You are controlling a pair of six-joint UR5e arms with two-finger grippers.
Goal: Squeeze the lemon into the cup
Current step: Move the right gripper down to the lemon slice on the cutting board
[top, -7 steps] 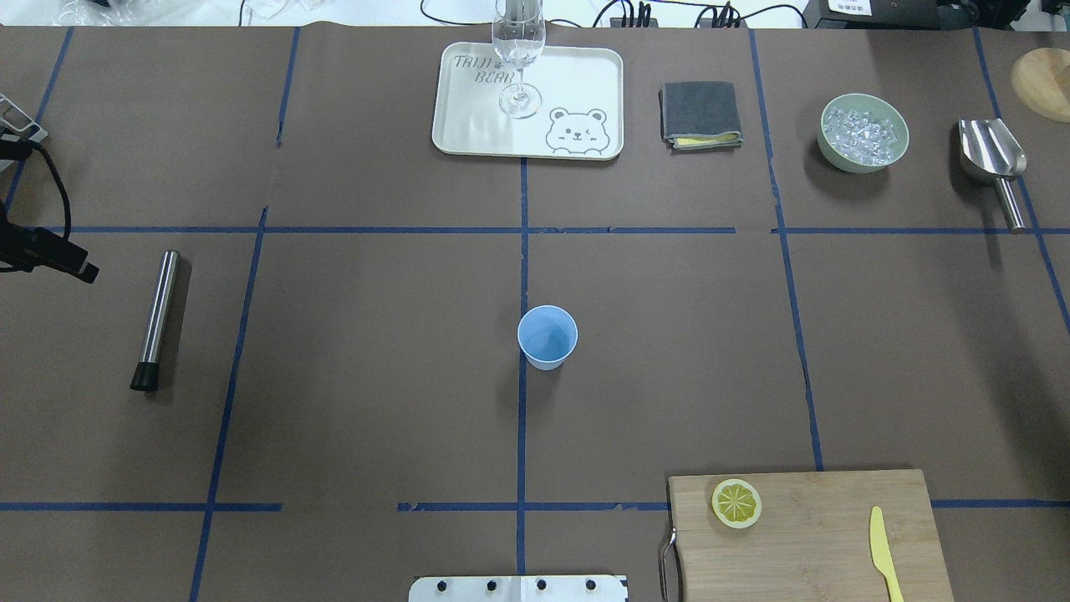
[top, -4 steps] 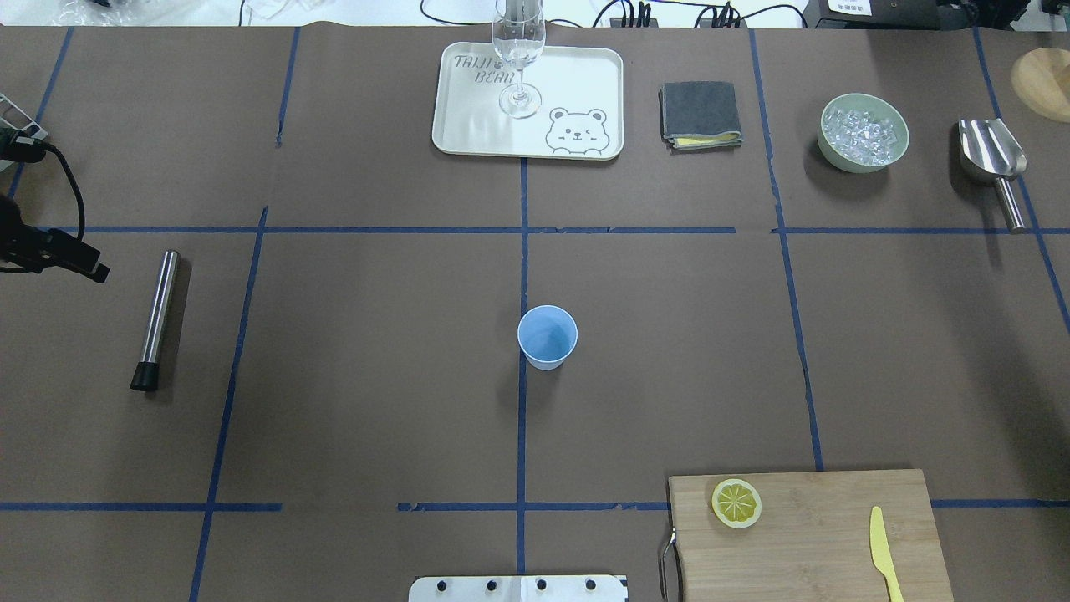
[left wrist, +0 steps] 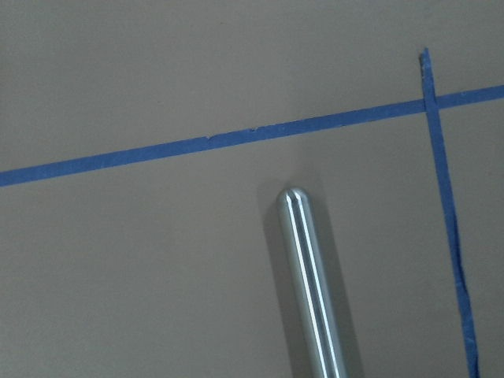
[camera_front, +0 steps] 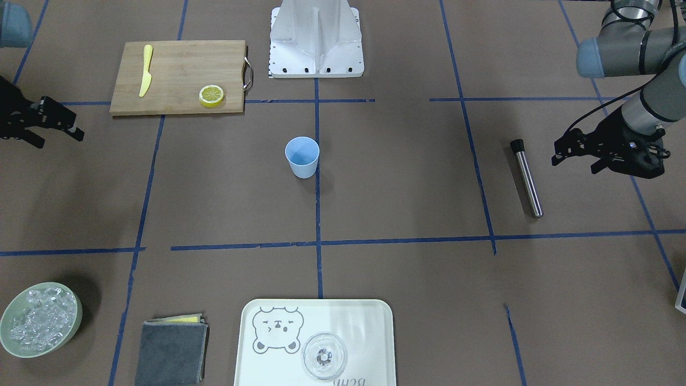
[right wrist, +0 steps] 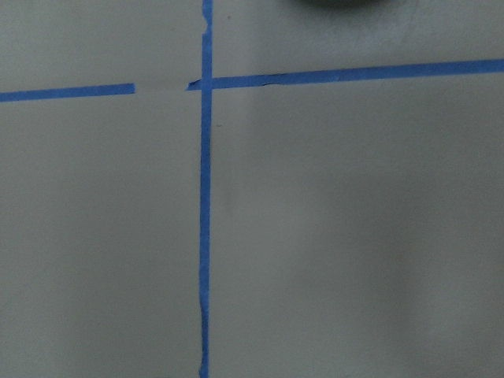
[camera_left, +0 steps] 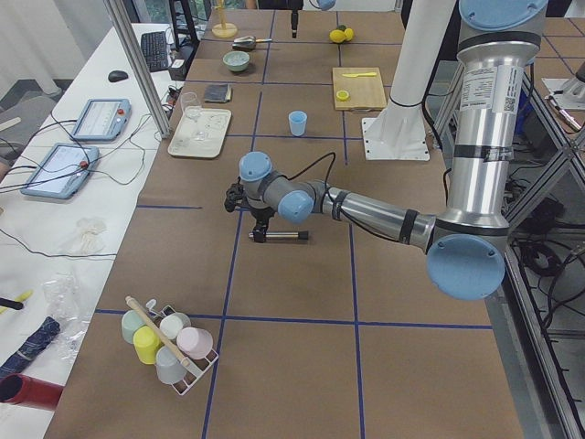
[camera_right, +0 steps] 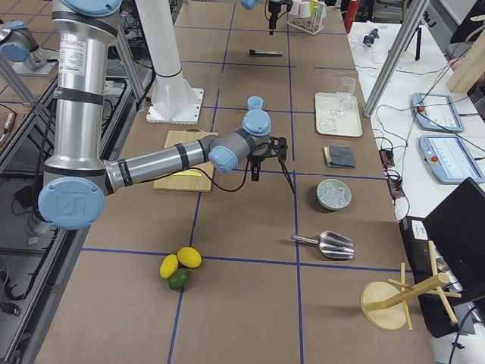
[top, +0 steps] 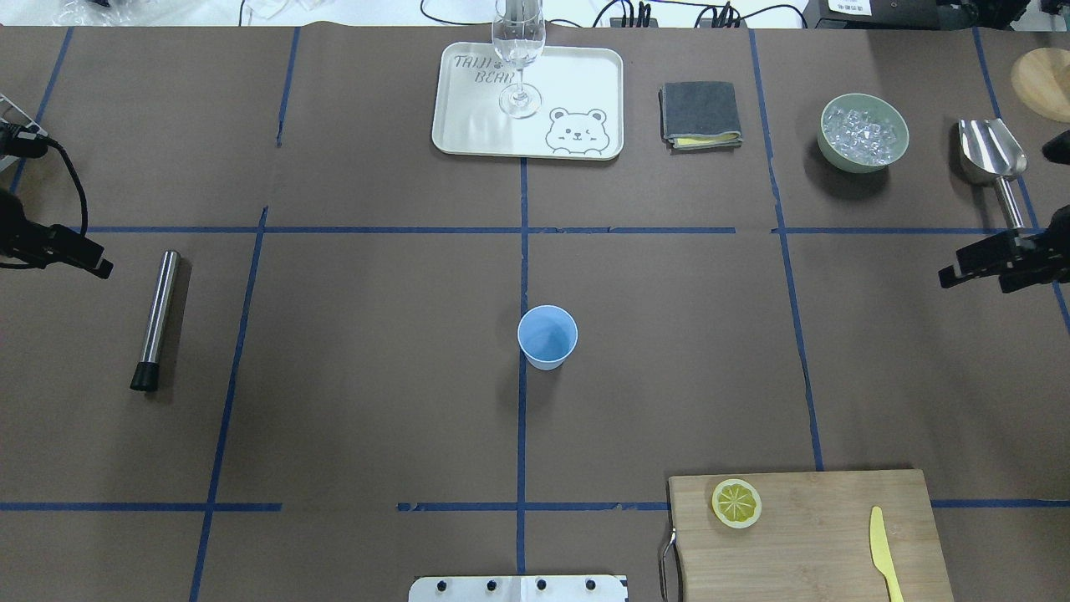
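lemon slice [top: 736, 502] lies flat on the corner of a wooden cutting board [top: 819, 543] nearest the cup [top: 547, 336], untouched, at the robot-side edge of the counter [top: 376, 376]. the light-blue cup stands upright and apparently empty at mid-counter, well apart from the fruit. the right hand [top: 974, 283] hovers out at its own end of the counter, fingers spread and holding nothing. the left hand [camera_front: 574, 162], likewise spread and empty, hangs just beside a steel rod [camera_front: 526, 177] lying at the opposite end. nothing of the squeeze has begun, and the reach for the slice looks to be the step in hand, with the right hand the better placed for it. a clean pickup would likely mean dropping straight over the slice, fingers straddling the rind, and closing low, since so thin a piece offers little edge to catch. the yellow knife [top: 882, 548] lies at the board's other end, out of the way. any squeeze should wait until the slice sits squarely above the cup's mouth.
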